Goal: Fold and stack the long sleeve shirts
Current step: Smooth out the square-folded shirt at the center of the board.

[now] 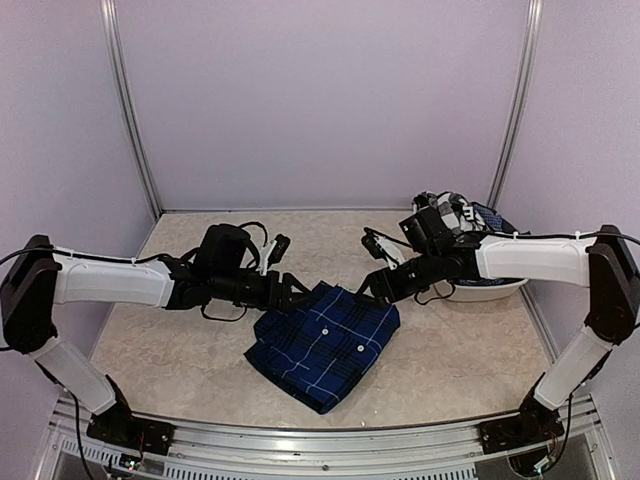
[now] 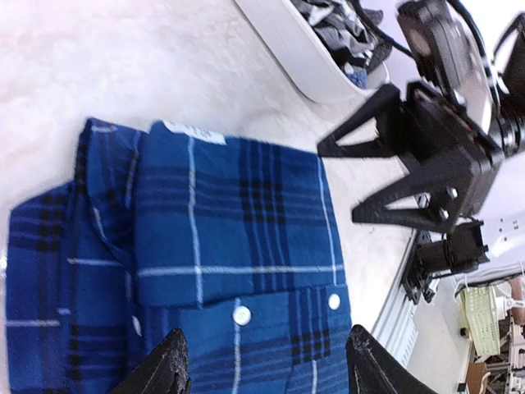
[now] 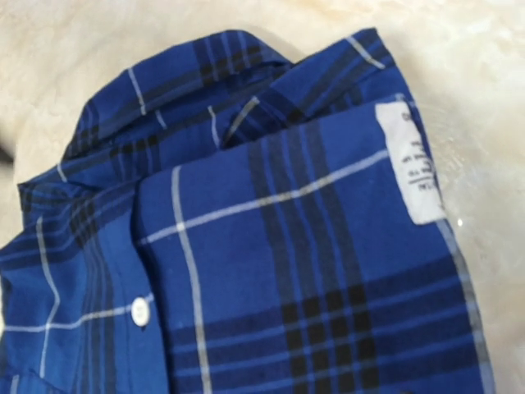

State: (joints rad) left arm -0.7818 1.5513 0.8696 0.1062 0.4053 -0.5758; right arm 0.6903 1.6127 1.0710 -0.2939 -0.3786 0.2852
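The folded blue shirt (image 1: 325,345) lies flat just nearside of both fingertip pairs, seemingly squared for stacking. The left gripper (image 1: 290,292) and right gripper (image 1: 372,288), arms stretched low and inward, are part open at its far corners, holding nothing. Beyond the right gripper, several garments fill a basin (image 1: 495,292).

Left arm (image 1: 110,282) and right arm (image 1: 530,258) show white shells, black joints, black cables; right gripper (image 2: 337,182) angular black
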